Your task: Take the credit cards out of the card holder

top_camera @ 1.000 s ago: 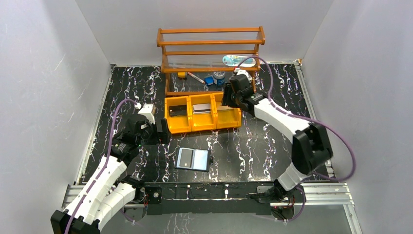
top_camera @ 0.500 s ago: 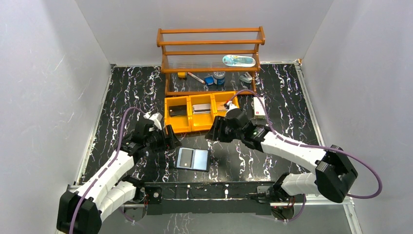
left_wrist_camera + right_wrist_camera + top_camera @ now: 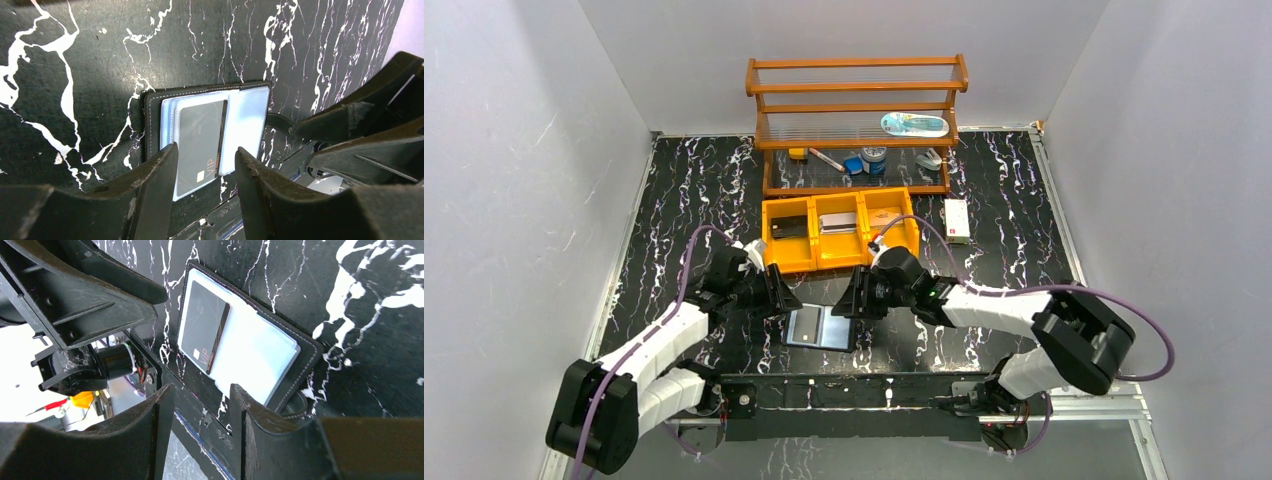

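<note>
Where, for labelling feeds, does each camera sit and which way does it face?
Top external: high behind the robot, looking down on the black white-veined table; both arms show.
Left wrist: on the left arm, looking past its jaws at the open black folding card holder.
Right wrist: on the right arm, facing that holder past its jaws.
Shared: both wrists see the dark VIP card.

Your black marbled table [image 3: 694, 180] carries the card holder [image 3: 820, 327] (open, lower centre), yellow bin tray [image 3: 839, 258], wooden rack [image 3: 856, 88], white box [image 3: 957, 220].

"VIP" is printed on the dark credit card [image 3: 200, 132] inside the card holder [image 3: 247, 120]
</note>
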Robot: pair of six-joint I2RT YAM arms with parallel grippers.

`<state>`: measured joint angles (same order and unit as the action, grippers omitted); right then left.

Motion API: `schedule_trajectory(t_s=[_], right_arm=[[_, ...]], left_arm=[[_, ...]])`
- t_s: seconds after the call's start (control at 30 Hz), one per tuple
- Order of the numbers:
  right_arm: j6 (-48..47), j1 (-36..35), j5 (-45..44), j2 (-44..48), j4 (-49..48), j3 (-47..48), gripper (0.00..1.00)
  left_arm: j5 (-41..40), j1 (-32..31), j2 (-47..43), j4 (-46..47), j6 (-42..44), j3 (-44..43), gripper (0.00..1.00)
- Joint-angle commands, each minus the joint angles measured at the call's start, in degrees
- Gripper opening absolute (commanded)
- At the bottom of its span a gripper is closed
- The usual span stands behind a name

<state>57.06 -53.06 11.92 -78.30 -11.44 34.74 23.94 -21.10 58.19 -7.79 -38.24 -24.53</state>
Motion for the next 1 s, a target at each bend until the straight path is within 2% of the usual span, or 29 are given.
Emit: schedule_trajectory(t_s=[0.0, 0.3, 0.4, 0.6, 0.67, 0.73, 0.97], right_arm=[[1.5, -0.2, 6.6, -3.8, -11.0, 0.5, 0.52], [3.7, -0.3, 9.6, -11.3, -16.9, 0.9, 0.49], [4.2, -1.0, 11.4, -16.3, -17.9, 3.2, 0.47], [6.5, -2.9, 6.9, -21.1, -19.8, 2.6, 0.43], [7.2, -3.1, 6.4, -22.9, -21.0, 1.7, 0.42], [8.1, -3.1, 6.3, -24.0, -23.2, 0.8, 0.39], [9.8, -3.5, 5.2, -24.1, -26.1, -1.0, 0.23]], left_arm=[[2.9, 0.2, 1.0, 1.3, 1.0, 0.2, 0.42], [5.1, -0.6, 6.9, 4.5, 2.9, -0.4, 0.34], [2.4, -0.9, 8.1, 4.0, 2.0, -0.1, 0.33], [4.5, -1.8, 9.2, 7.4, -0.2, 2.8, 0.29], [5.1, -2.4, 9.0, 7.7, -0.3, 3.6, 0.24], [4.6, -3.2, 7.8, 7.6, -1.0, 4.8, 0.21], [2.1, -4.8, 1.6, 5.8, -3.3, 8.3, 0.21]])
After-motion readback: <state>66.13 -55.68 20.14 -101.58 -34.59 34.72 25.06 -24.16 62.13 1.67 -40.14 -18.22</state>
